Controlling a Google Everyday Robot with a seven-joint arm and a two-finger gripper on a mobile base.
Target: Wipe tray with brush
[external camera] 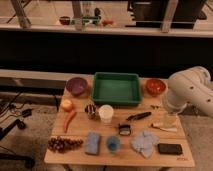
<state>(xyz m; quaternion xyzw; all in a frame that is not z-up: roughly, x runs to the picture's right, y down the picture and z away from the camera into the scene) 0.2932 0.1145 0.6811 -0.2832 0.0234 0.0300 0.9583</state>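
Note:
The green tray point(116, 88) sits at the back middle of the wooden table, with nothing in it. The black brush point(138, 116) lies flat on the table just right of and in front of the tray's front right corner. The white arm point(191, 91) stands at the table's right side. My gripper point(169, 119) hangs below it over the right part of the table, to the right of the brush and high above the tabletop. It holds nothing that I can see.
A purple bowl point(76, 86) is left of the tray and an orange bowl point(155, 86) is right of it. In front are a white cup point(106, 113), a can point(90, 109), a carrot point(69, 120), grapes point(64, 144), a blue sponge point(92, 142), a cloth point(145, 141) and a phone point(170, 148).

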